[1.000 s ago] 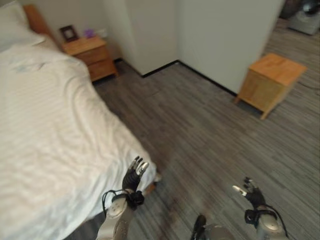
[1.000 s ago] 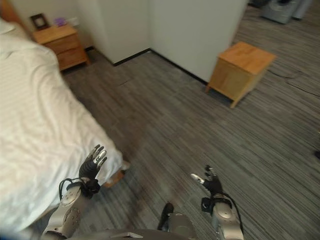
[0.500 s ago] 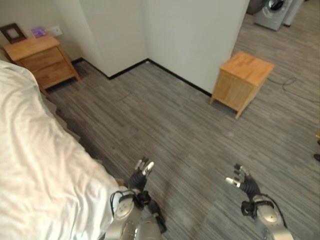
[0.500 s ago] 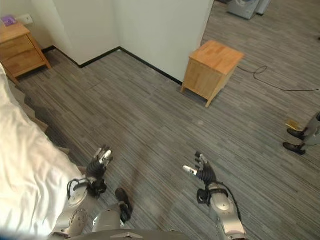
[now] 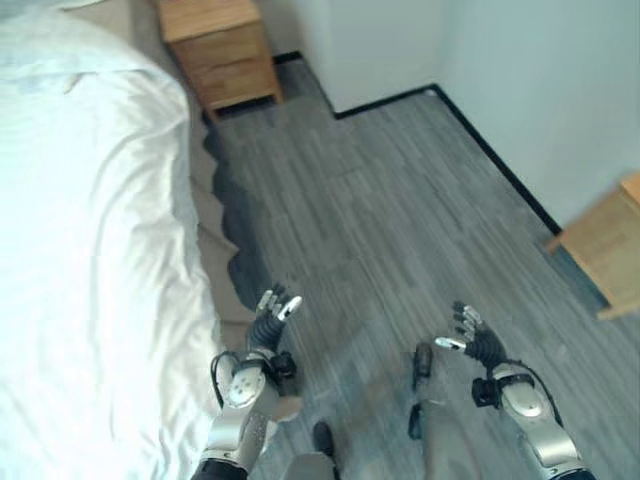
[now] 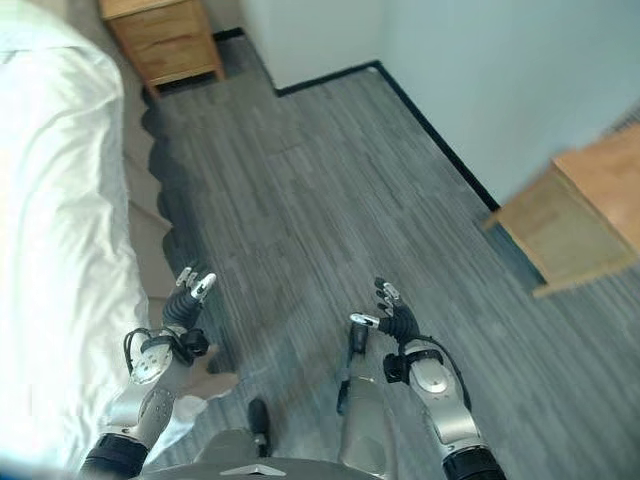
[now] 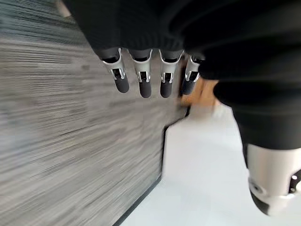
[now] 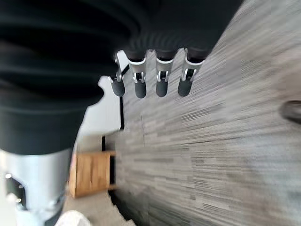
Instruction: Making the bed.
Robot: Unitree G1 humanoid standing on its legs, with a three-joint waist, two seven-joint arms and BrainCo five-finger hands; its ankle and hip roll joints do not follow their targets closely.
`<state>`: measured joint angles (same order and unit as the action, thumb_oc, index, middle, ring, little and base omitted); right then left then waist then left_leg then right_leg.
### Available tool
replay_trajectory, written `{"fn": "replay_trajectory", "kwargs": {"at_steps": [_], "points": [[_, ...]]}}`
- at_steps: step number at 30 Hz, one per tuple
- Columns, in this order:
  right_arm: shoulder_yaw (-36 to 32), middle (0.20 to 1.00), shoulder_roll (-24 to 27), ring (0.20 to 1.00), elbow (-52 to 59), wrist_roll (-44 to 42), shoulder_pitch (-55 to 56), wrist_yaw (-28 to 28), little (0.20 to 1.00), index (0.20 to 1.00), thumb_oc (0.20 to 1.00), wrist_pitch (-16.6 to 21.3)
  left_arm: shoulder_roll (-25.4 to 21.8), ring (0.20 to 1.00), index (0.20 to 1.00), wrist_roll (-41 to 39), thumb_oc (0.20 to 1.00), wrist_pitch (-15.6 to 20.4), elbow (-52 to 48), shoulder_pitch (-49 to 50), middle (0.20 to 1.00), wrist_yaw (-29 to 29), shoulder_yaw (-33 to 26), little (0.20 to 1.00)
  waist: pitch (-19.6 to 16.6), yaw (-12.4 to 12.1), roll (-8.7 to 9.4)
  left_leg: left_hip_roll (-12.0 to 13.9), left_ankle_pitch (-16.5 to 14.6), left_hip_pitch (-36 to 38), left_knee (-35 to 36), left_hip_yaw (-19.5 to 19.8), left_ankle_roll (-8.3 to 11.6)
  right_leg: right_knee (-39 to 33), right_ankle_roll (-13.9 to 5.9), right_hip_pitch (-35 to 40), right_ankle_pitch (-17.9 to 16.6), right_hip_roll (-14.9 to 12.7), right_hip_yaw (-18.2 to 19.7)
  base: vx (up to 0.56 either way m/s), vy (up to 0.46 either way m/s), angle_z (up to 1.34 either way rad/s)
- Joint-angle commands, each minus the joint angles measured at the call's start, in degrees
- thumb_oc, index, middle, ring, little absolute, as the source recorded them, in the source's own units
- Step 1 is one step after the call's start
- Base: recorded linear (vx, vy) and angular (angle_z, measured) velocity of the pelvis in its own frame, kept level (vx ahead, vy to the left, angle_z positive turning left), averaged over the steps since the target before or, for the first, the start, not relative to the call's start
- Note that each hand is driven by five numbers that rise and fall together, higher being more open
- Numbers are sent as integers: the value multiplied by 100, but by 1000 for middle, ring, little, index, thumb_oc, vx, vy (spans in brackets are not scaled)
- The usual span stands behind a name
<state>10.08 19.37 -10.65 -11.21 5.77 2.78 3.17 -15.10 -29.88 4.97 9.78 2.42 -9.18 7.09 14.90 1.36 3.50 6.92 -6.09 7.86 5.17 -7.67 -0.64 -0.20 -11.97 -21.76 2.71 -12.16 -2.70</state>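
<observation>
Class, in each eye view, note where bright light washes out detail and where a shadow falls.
Left eye view: the white duvet glares, its folds nearly lost; a dark scalloped shadow edges the floor beside the bed. Right eye view: the same glare and shadow, running towards the nightstand.

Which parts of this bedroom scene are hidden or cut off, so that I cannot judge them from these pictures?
- The bed: the eye views' left edge cuts it off, so how much of it is made cannot be told.
- The bedside cabinet: its top is cut by the upper edge in the left eye view.
- The second wooden cabinet: partly cut by the right edge.
- Neither the left robot hand nor the right robot hand touches the bedding; both are open over the floor.
</observation>
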Motion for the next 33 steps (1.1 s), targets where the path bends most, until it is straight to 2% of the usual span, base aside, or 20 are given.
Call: {"fn": "replay_trajectory", "kwargs": {"at_steps": [1, 2, 3, 4, 7, 10, 11, 12, 13, 14, 19, 20, 23, 24, 25, 26, 28, 31, 32, 33], "points": [[-197, 1000, 59, 1000, 392, 205, 61, -87, 1000, 1000, 1000, 277, -36, 1000, 1000, 409, 1000, 435, -634, 193, 1000, 94, -20, 1000, 22, -15, -68, -29, -300, -11, -1262, -191, 356, 179, 164, 931, -744, 292, -269, 525, -399, 121], [-194, 1000, 57, 1000, 391, 205, 59, -87, 1000, 1000, 1000, 278, -38, 1000, 1000, 409, 1000, 433, -636, 194, 1000, 94, -24, 1000, 4, 3, -54, -40, -290, -51, -1278, -174, 356, 170, 167, 911, -758, 277, -278, 352, -480, 73], [-290, 1000, 216, 1000, 391, 165, 28, -43, 1000, 1000, 1000, 325, 120, 1000, 1000, 276, 1000, 421, -637, 297, 1000, 113, -37, 1000, 155, -78, -69, 340, 213, -819, -3090, -272, 418, 126, 467, 1334, -635, 283, -656, 297, -474, 69], [-311, 1000, 231, 1000, 416, 120, 2, -12, 1000, 1000, 1000, 342, 159, 1000, 1000, 244, 1000, 390, -614, 375, 1000, 135, -53, 1000, 157, -64, -43, 577, 394, -1030, -3617, -492, 399, -18, 615, 1575, -542, 343, -861, 432, -614, 77], [-371, 1000, 255, 1000, 456, 84, -45, 25, 1000, 1000, 1000, 290, 160, 1000, 1000, 163, 1000, 341, -573, 466, 1000, 135, -141, 1000, 182, -144, -60, 680, 251, -1395, -3973, -791, 469, -237, 712, 2077, -261, 489, -1046, 239, -182, 89], [-353, 1000, 256, 1000, 519, 161, -97, 32, 1000, 1000, 1000, 249, 297, 1000, 1000, 42, 1000, 314, -463, 659, 1000, 110, -226, 1000, 169, -292, -19, 64, 93, -1941, -3152, -1005, 249, -291, 726, 2345, -152, 450, -1141, 391, -75, 12], [-356, 1000, 251, 1000, 515, 216, -69, 0, 1000, 1000, 1000, 245, 376, 1000, 1000, 49, 1000, 237, -403, 799, 1000, 169, -251, 1000, 90, -361, -134, 5, 161, -1984, -2374, -1236, 318, -342, 650, 2620, 57, 580, -1273, 361, -28, 39], [-356, 1000, 257, 1000, 511, 220, -56, 0, 1000, 1000, 1000, 249, 385, 1000, 1000, 54, 1000, 232, -410, 816, 1000, 171, -243, 1000, 90, -349, -120, -52, 189, -1899, -2255, -1232, 324, -349, 637, 2660, 77, 552, -1284, 616, 36, 47], [-358, 1000, 266, 1000, 489, 271, -49, 0, 1000, 1000, 1000, 249, 413, 1000, 1000, 58, 1000, 193, -383, 889, 1000, 211, -252, 1000, 12, -404, -277, 219, 849, -2062, -1275, -1660, 530, -348, 636, 2931, 301, 692, -1466, 452, 67, 13], [-346, 1000, 276, 1000, 470, 286, -66, 22, 1000, 1000, 1000, 244, 417, 1000, 1000, 73, 1000, 165, -365, 884, 1000, 202, -224, 1000, 20, -415, -286, 297, 1093, -1999, -714, -1870, 588, -294, 625, 3053, 402, 670, -1589, 579, 83, 1], [-292, 1000, 168, 1000, 405, 393, -62, -73, 1000, 1000, 1000, 166, 430, 1000, 1000, 119, 1000, 72, -363, 952, 1000, 192, -243, 1000, -174, -410, -241, 392, 1402, -1719, -96, -2087, 544, 60, 489, 3530, 716, 683, -1780, 469, 67, 4], [-256, 1000, 50, 1000, 418, 433, 53, -164, 1000, 1000, 1000, 144, 411, 1000, 1000, 168, 1000, 6, -370, 1019, 1000, 215, -237, 1000, -313, -449, -136, 272, 1494, -1558, -77, -2127, 453, 434, 414, 3604, 785, 600, -1687, 701, 146, -18], [-188, 1000, -39, 1000, 343, 457, 75, -181, 1000, 1000, 1000, 136, 294, 1000, 1000, 235, 1000, -72, -300, 926, 1000, 209, -165, 1000, -375, -451, 68, 25, 1262, -1329, -61, -2220, 238, 1422, 122, 3377, 434, 251, -1641, 428, 174, -23], [-162, 1000, -85, 1000, 334, 495, 77, -189, 1000, 1000, 1000, 94, 231, 1000, 1000, 276, 1000, -87, -300, 872, 1000, 192, -142, 1000, -368, -402, 127, -117, 1118, -1187, -46, -2212, 121, 1893, -28, 3207, 150, 40, -1625, 271, 168, -18], [-117, 1000, -111, 1000, 324, 517, 69, -190, 1000, 1000, 1000, 84, 143, 1000, 1000, 338, 1000, -108, -340, 852, 1000, 217, -116, 1000, -329, -329, 178, -255, 993, -1023, -24, -2183, 21, 2498, -186, 2974, -498, -154, -1549, 374, 231, 17], [-98, 1000, -162, 1000, 309, 505, 58, -191, 1000, 1000, 1000, 78, 89, 1000, 1000, 369, 1000, -88, -355, 832, 1000, 197, -107, 1000, -290, -273, 179, -309, 896, -910, -17, -2115, -57, 3097, -188, 2666, -789, -271, -1420, 333, 197, 34], [-58, 1000, -229, 1000, 232, 530, -37, -122, 1000, 1000, 1000, 62, -22, 1000, 1000, 374, 1000, -85, -387, 693, 1000, 131, -142, 1000, -201, -204, 143, -292, 659, -747, -17, -2012, -118, 3704, -118, 2017, -701, -494, -1346, 329, 65, 65], [-24, 1000, -297, 1000, 269, 491, -120, -44, 1000, 1000, 1000, 54, -61, 1000, 1000, 253, 1000, -21, -359, 576, 1000, 90, -157, 1000, -41, -36, 54, -297, 508, -529, -17, -1682, -1, 2610, 120, 1661, -33, -289, -1344, 315, -73, 83], [-22, 1000, -297, 1000, 267, 492, -121, -42, 1000, 1000, 1000, 55, -61, 1000, 1000, 253, 1000, -21, -359, 577, 1000, 90, -159, 1000, -37, -24, 46, -286, 507, -523, -17, -1669, 5, 2588, 127, 1686, -34, -276, -1364, 211, -98, 82], [-9, 1000, -286, 1000, 257, 491, -132, -18, 1000, 1000, 1000, 61, -52, 1000, 1000, 240, 1000, -17, -329, 587, 1000, 90, -140, 1000, -32, 22, 62, -321, 447, -459, -17, -1558, 43, 1819, 188, 1612, 72, -97, -1179, 282, -194, 108]]}}
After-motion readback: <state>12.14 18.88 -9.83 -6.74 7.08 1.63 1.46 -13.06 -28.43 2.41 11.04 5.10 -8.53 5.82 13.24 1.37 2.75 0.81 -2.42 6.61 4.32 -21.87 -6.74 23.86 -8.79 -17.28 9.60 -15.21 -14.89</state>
